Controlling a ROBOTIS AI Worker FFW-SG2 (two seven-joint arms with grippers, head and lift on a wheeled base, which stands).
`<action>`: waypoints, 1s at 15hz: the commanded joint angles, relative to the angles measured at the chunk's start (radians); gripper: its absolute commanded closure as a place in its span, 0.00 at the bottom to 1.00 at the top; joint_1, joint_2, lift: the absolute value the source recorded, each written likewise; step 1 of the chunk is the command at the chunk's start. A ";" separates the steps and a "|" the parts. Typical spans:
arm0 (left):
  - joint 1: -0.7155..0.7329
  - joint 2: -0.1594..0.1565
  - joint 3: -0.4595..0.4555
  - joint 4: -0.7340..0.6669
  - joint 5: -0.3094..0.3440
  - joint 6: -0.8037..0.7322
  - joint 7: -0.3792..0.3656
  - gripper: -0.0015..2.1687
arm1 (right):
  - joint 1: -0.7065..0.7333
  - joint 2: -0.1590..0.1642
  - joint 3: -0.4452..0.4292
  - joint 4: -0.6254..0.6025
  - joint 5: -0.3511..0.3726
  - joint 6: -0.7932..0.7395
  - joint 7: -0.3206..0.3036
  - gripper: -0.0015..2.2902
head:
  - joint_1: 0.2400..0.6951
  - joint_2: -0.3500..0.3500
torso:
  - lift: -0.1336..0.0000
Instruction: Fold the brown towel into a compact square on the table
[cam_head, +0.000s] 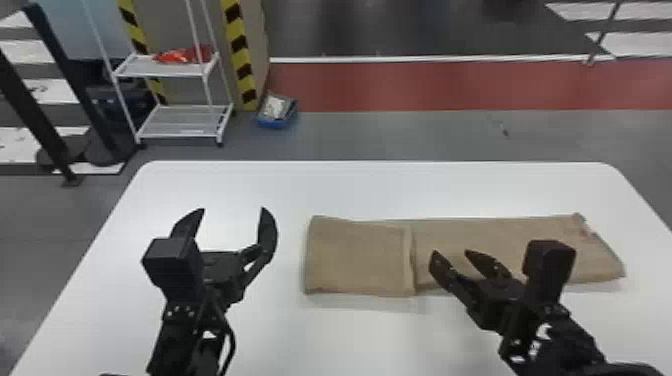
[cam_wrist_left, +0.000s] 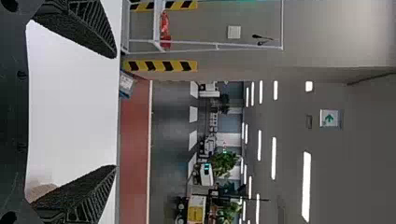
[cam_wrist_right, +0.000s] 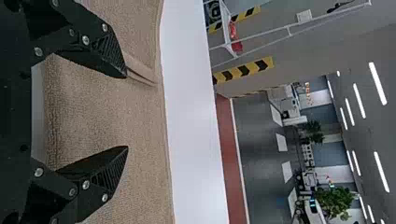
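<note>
The brown towel (cam_head: 357, 257) lies on the white table as a long strip, its left part folded over to the right, with the folded edge near the strip's middle. My left gripper (cam_head: 232, 220) stands open left of the towel, nothing between its fingers. My right gripper (cam_head: 450, 255) is open over the towel just right of that folded edge. In the left wrist view, the left gripper (cam_wrist_left: 116, 112) has a corner of the towel (cam_wrist_left: 42, 190) beside one finger. In the right wrist view, the towel (cam_wrist_right: 102, 107) lies behind the open right gripper (cam_wrist_right: 127, 112), one fingertip near the folded edge.
The white table (cam_head: 350, 192) has bare surface behind the towel and between the arms. Beyond its far edge stand a white wire shelf (cam_head: 172, 122) and a blue box (cam_head: 277, 111) on the floor.
</note>
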 joint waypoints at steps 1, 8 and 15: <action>-0.011 0.005 0.001 0.019 -0.005 -0.005 -0.003 0.01 | -0.011 0.001 0.015 0.011 0.000 0.000 -0.001 0.21 | 1.00 0.56 | 0.17; -0.030 0.013 0.002 0.060 -0.007 -0.005 -0.026 0.01 | -0.095 0.004 0.052 0.086 -0.023 0.046 0.040 0.26 | 1.00 0.60 | 0.17; -0.041 0.016 -0.010 0.077 -0.019 0.001 -0.026 0.01 | -0.140 0.006 0.082 0.104 -0.020 0.138 0.060 0.26 | 1.00 0.64 | 0.17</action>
